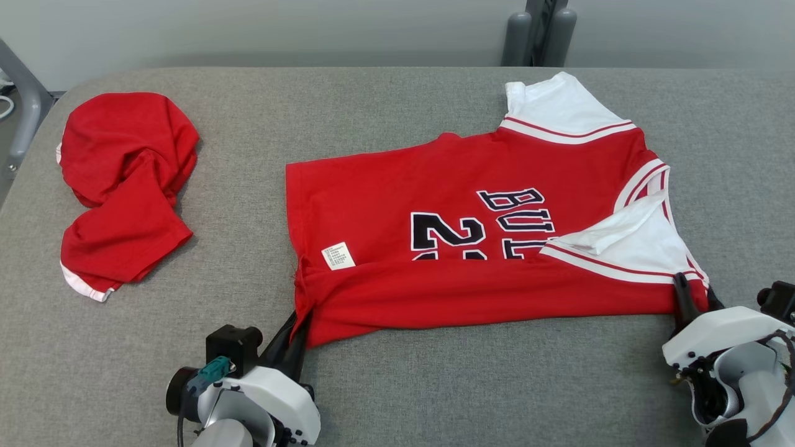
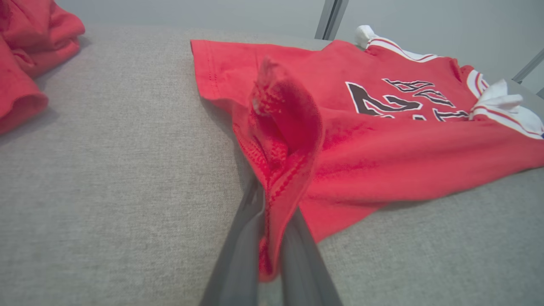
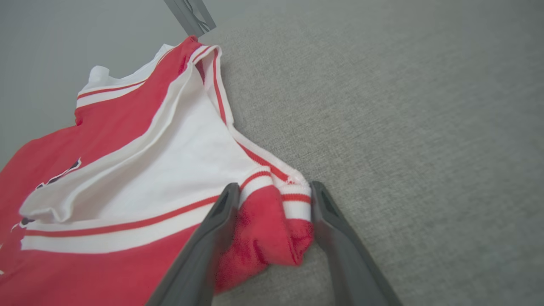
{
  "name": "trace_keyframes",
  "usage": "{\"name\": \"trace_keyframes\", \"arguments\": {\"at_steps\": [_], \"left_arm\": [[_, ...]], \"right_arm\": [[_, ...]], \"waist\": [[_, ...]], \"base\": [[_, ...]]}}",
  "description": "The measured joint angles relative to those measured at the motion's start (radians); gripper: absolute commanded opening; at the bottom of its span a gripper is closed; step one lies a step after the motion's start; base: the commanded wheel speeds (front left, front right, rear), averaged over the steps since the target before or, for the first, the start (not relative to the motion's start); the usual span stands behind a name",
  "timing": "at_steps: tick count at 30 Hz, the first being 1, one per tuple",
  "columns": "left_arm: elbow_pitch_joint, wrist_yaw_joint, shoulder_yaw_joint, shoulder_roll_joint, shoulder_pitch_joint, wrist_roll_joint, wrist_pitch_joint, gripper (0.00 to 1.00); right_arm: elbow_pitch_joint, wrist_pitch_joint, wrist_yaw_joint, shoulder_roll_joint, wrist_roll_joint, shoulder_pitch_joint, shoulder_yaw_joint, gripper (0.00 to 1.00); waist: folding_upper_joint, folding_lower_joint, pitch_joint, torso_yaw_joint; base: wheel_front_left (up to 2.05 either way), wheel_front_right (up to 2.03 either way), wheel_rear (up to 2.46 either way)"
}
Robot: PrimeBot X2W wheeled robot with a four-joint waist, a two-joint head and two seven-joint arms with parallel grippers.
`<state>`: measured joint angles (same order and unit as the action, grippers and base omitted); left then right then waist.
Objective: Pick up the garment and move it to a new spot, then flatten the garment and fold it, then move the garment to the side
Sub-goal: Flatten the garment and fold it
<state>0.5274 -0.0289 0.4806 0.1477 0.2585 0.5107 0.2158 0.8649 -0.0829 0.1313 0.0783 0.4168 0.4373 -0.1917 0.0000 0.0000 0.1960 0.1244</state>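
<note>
My left claw (image 2: 276, 204) clamps the red jersey (image 1: 459, 186) by its hem corner, my right claw (image 3: 272, 191) stands jaws apart astride its shoulder corner; jersey flat ahead of both, near edge folded once, so further folds and the sideways move remain.

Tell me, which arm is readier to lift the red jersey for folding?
Left: the left gripper is shut on the jersey at its hem corner; the right gripper straddles the shoulder corner, jaws apart.

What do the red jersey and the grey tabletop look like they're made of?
Red jersey: likely a soft matte knit, cotton or polyester; it bunches, with ribbed trim. Grey tabletop: apparently a matte woven fabric cover; fine heathered weave shows.
</note>
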Motion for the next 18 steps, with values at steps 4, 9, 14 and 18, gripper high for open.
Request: {"name": "trace_keyframes", "arguments": {"at_steps": [4, 9, 14, 18], "left_arm": [[-0.003, -0.005, 0.011, 0.007, -0.007, 0.0, -0.015, 0.0], [-0.002, -0.008, 0.022, 0.023, -0.034, -0.006, -0.028, 0.0], [-0.016, -0.011, 0.023, 0.046, -0.063, 0.001, -0.04, 0.0], [-0.041, -0.01, 0.029, 0.078, -0.103, 0.001, -0.063, 0.0]], "right_arm": [[0.004, -0.012, 0.0, -0.007, 0.031, 0.003, 0.043, 0.0], [-0.001, -0.032, 0.0, -0.003, 0.087, -0.027, 0.061, 0.0], [-0.036, -0.041, 0.0, 0.001, 0.126, -0.085, 0.089, 0.0], [-0.079, -0.04, 0.0, 0.002, 0.142, -0.143, 0.088, 0.0]], "waist": [[0.0, 0.0, -0.011, -0.005], [0.0, 0.0, -0.043, -0.018], [0.0, 0.0, -0.081, -0.039], [0.0, 0.0, -0.116, -0.058]], "base": [[0.0, 0.0, 0.0], [0.0, 0.0, 0.0], [0.0, 0.0, 0.0], [0.0, 0.0, 0.0]]}}
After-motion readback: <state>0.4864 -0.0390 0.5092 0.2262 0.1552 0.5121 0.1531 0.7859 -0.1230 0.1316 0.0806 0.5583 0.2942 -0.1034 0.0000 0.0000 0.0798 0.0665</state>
